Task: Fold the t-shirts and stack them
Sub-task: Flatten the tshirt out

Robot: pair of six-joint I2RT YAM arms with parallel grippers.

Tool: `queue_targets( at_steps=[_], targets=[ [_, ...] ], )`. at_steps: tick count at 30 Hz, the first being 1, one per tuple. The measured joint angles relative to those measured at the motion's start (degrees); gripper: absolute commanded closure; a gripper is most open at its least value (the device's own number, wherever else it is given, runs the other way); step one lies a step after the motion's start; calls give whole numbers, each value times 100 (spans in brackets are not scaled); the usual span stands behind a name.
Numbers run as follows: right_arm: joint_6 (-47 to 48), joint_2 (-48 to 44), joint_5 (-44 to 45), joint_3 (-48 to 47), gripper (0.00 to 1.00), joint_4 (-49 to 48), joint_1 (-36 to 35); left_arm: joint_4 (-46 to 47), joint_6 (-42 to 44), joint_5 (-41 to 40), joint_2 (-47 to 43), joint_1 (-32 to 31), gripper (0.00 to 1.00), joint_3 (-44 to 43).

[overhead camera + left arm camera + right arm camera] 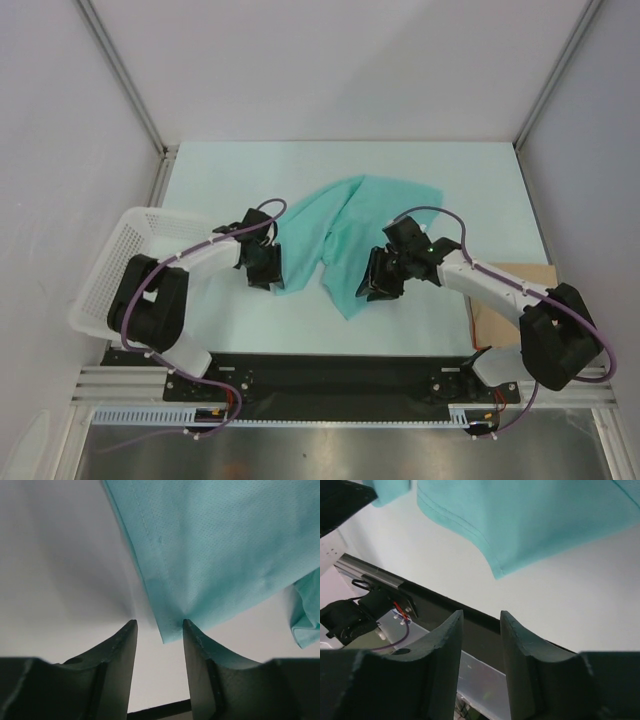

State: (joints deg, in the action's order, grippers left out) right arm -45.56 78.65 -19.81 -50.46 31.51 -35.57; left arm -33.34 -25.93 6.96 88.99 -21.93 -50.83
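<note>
Left gripper (159,625) jaws apart, nothing clamped. Teal t-shirt (225,555) lies on the white table (60,555). Its stitched hem corner sits at the gap, against the fingertip (192,630) on the view's right. Second fold of cloth far right.

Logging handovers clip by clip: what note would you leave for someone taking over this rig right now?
Left gripper: open, tips at a hemmed corner of the teal t-shirt, with no pinch visible.
Right gripper: open and empty, just short of another hem corner.
Things: the one t-shirt in view lies rumpled mid-table between the arms. The white mesh basket is at the left edge and the cardboard sheet is by the right arm.
Done: no fold or stack is visible.
Left: grip the corners, spread the shirt flat, fold it, then stack it.
</note>
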Motion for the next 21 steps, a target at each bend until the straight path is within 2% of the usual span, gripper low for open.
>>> queue_targets(
  at_steps=[1,2,3,4,7,12,16,21],
  targets=[
    [-42,42,-26,0,58,-85,-9,44,-15,22,105,0,58,0],
    [-70,74,-37,0,57,-133,-13,68,-55,28,177,0,58,2],
    [-109,111,-48,0,55,-175,-22,66,-83,28,219,0,57,2],
    [-151,144,-52,0,53,-208,-26,61,-109,31,232,0,51,7],
    [-389,195,-66,140,46,-496,-52,79,-208,50,221,2,48,24],
    [-1067,304,-57,778,47,-1119,-164,162,-273,184,208,11,47,63],
    [-1637,481,118,1056,48,-1331,-398,286,-321,275,254,11,58,66],
    [-2059,741,310,1080,50,-1794,-636,315,-363,284,284,11,56,66]
  ],
)
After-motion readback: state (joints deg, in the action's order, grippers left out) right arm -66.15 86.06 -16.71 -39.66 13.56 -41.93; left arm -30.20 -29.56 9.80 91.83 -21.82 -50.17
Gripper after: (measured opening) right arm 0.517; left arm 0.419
